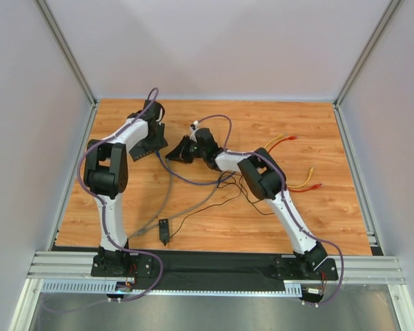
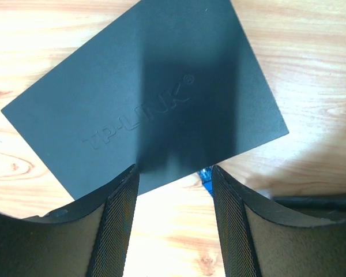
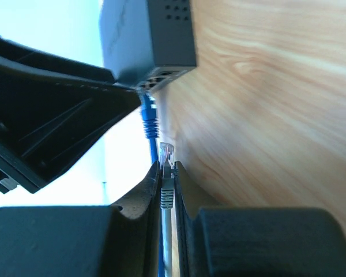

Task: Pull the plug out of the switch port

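The switch [image 2: 144, 98] is a flat black TP-LINK box lying on the wooden table; it also shows in the top view [image 1: 142, 147] and the right wrist view [image 3: 153, 34]. My left gripper [image 2: 174, 173] is open, with its fingers over the switch's near edge. My right gripper [image 3: 167, 167] is shut on a grey plug [image 3: 166, 158] with a clear tip. The plug is out of the switch, a short gap from the ports. A blue plug [image 3: 148, 112] sits in a port beside it, and its tip shows in the left wrist view [image 2: 206, 176].
Yellow and red-tipped cables [image 1: 284, 141] [image 1: 308, 183] lie at the right. A small black adapter [image 1: 165, 231] on a thin wire lies near the front. A grey cable [image 1: 167, 196] and thin black wires cross the middle. Grey walls enclose the table.
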`<action>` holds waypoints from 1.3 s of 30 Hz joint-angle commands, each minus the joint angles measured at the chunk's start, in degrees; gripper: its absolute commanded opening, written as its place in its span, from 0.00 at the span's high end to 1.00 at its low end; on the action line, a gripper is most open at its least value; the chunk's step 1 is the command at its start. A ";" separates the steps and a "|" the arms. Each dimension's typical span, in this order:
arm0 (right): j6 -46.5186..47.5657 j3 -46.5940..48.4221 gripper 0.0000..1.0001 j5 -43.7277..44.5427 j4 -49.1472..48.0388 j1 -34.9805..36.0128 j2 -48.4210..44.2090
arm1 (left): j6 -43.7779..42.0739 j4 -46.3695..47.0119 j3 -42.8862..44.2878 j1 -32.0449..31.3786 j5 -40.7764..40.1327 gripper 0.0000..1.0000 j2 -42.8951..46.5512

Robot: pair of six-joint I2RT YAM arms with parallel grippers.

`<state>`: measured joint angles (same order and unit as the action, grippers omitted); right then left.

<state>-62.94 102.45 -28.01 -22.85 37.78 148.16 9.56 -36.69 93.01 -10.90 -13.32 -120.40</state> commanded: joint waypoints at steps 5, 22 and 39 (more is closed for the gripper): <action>15.29 -6.91 1.00 6.12 12.38 -6.65 -7.87 | 0.19 6.18 -7.93 1.14 4.09 0.38 8.94; 36.22 -24.84 0.98 17.55 27.06 -11.41 -26.86 | 2.04 11.90 -15.40 3.07 9.54 0.38 16.77; 40.08 -32.84 0.88 31.58 32.86 -13.43 -37.14 | 2.30 13.13 -17.51 5.09 11.65 0.38 18.18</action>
<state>-25.93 70.98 -3.64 5.52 24.60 114.32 11.20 -25.43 76.01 -6.39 -2.52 -105.49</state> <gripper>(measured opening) 0.113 0.622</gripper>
